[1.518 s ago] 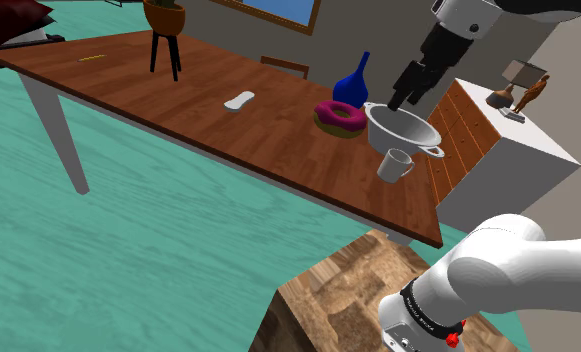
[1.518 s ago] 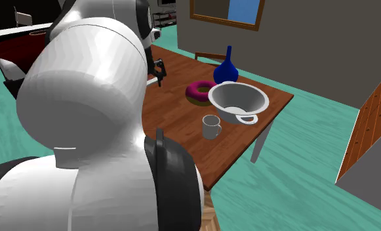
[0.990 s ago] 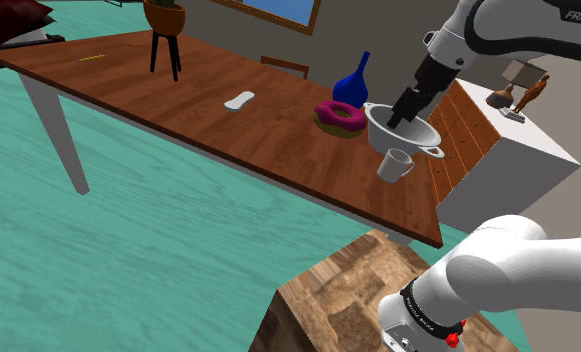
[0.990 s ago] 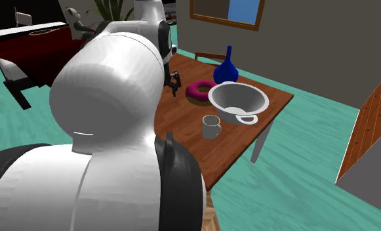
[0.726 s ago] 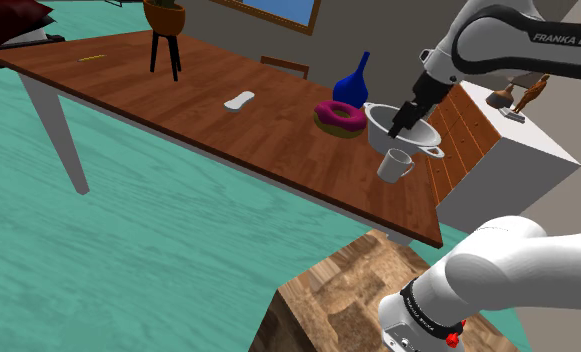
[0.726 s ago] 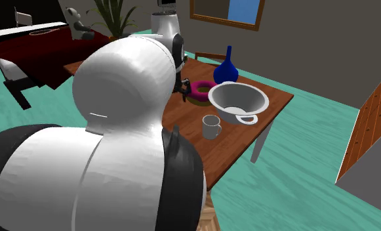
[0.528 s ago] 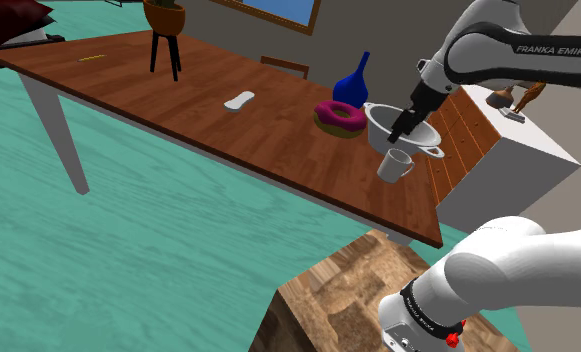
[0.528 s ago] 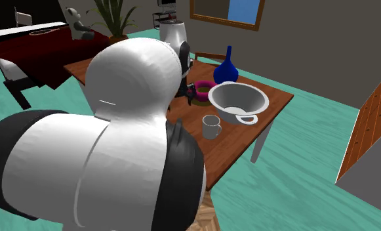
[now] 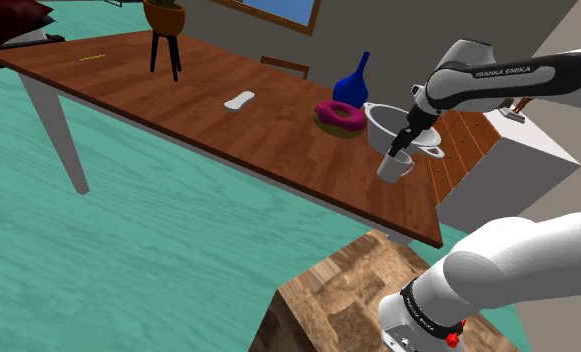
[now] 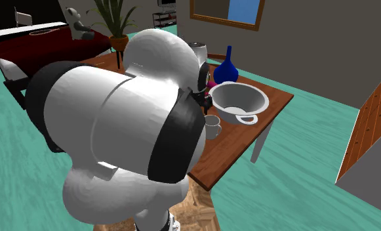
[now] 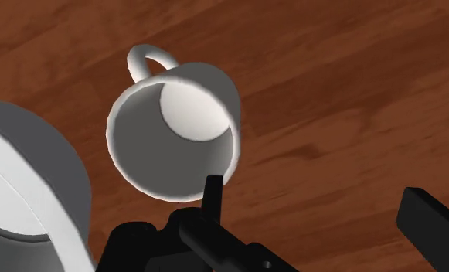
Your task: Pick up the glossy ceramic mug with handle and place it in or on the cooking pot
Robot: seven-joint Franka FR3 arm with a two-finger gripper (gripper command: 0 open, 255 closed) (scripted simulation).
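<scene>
Wood table [image 9: 178, 95], white mug [image 9: 391, 167] not yet held, jaws spread above it.
Upright on the table, the mug stands just beside the pot [image 9: 378, 128], on the pot's near side in the shoulder view and close to the table end at that view's right. The gripper [image 11: 315, 193] hovers over it wide apart, pinching nothing. In the wrist view one fingertip [image 11: 212, 189] lines up with the mug's rim, while the other sits well off over bare wood. As I judge it, a straight descent from here would land that finger on the rim, tipping the mug or shoving it against the pot, and closing would catch only air. A glossy wall nipped at its edge could also slip free on the lift.
</scene>
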